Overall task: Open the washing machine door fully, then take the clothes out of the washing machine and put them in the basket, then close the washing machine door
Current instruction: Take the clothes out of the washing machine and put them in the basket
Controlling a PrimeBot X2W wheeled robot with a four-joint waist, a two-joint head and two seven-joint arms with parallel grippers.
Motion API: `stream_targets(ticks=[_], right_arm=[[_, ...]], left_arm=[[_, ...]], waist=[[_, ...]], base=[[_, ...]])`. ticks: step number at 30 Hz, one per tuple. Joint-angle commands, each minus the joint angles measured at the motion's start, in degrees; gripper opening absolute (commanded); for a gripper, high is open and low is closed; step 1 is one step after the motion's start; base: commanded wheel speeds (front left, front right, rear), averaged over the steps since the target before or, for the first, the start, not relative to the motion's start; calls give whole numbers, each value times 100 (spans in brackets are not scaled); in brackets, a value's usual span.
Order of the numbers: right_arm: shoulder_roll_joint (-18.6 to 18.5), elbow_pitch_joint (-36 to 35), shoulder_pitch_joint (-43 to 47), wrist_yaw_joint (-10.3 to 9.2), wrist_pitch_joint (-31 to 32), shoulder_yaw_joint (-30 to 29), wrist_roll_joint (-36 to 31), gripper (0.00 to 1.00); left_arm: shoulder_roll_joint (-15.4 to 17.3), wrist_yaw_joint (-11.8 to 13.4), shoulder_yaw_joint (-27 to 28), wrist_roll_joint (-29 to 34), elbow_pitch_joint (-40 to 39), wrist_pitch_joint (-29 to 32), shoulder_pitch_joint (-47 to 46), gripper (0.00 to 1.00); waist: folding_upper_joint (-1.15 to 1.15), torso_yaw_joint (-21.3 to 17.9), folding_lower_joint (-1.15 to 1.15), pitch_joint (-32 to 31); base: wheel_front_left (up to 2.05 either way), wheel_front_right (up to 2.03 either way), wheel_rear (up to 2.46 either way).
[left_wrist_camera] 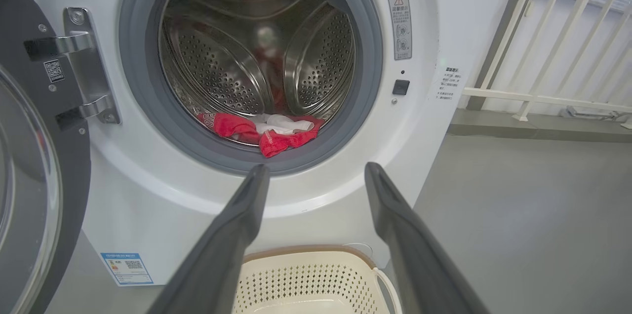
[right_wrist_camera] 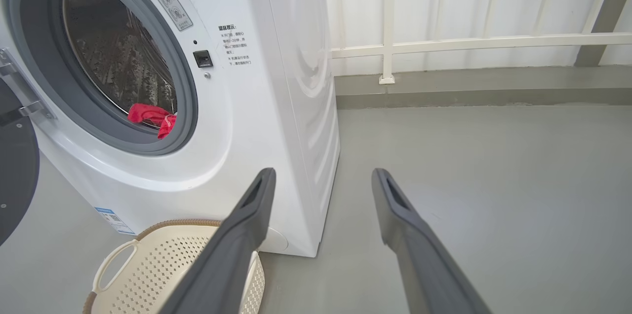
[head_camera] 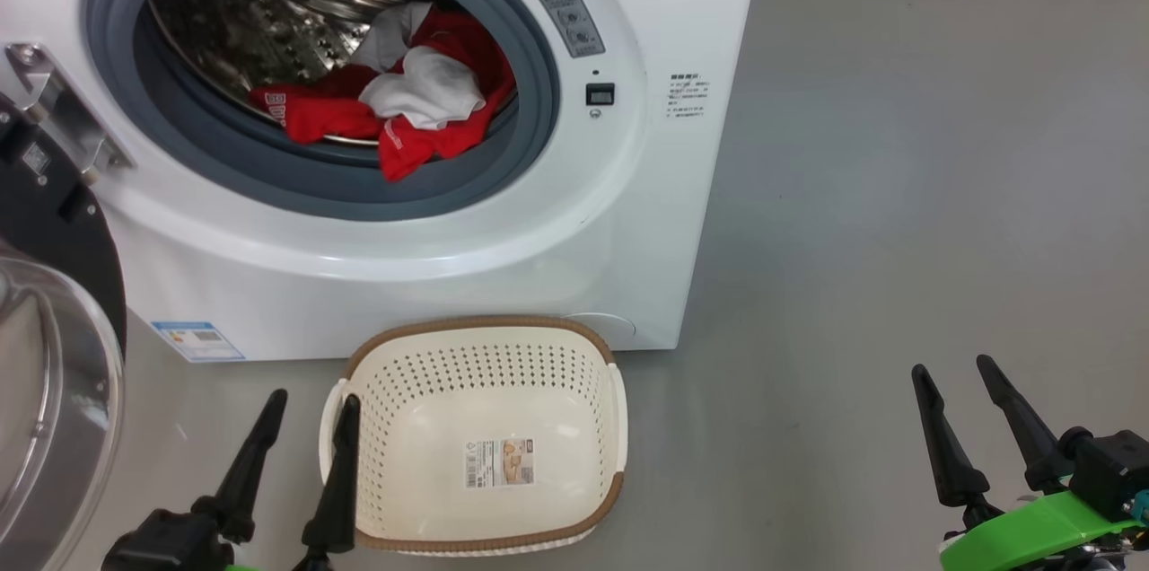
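Head view: preparing to take out the clothes (head_camera: 404,104), lying at the front lip of the drum (head_camera: 260,23) in the washing machine (head_camera: 539,257); washing machine door (head_camera: 54,391) swung wide at left, basket (head_camera: 485,369) bare on the floor just below. Holding left gripper (head_camera: 314,399) and right gripper (head_camera: 952,366) spread, empty. Advisably reaching low over the grey ring (head_camera: 296,185), pinching deep into the red bundle. Reading nothing on warning label (head_camera: 564,10), blue label (head_camera: 197,340), basket sticker (head_camera: 499,461): print too small.

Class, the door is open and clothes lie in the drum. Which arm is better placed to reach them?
Probably the left: the left end effector, open, sits before the washing machine beside the basket, its wrist view facing the clothes. The right end effector, also open, stands past the machine's side.
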Motion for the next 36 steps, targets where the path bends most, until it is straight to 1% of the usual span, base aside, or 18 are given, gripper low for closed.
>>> stream_targets(ticks=[1,10,21,28,30,36], right_arm=[[-83,-128,-63,36,-37,127,-34,100],[-97,-129,-32,36,-37,121,-29,100],[-98,-152,-41,36,-37,145,-25,100],[-69,-193,-143,36,-37,167,-42,100],[-64,-200,-188,36,-37,171,-37,100],[-40,-238,-324,36,-37,144,-38,100]], left_arm=[[88,-32,188,-112,-167,-29,-139,100],[101,-32,209,-71,-316,-29,-105,100],[-9,-32,443,54,-114,-29,-146,100],[-2,-32,383,150,30,-29,-360,100],[59,-32,234,125,46,-29,-480,100],[149,-32,197,165,289,-29,-1056,100]], waist=[[0,-6,0,-1],[0,8,0,2],[0,11,0,68],[0,0,0,321],[0,-5,0,422],[0,-12,0,782]], base=[[20,-20,0],[1,-1,0],[0,0,0],[0,0,0],[0,0,0],[0,0,0]])
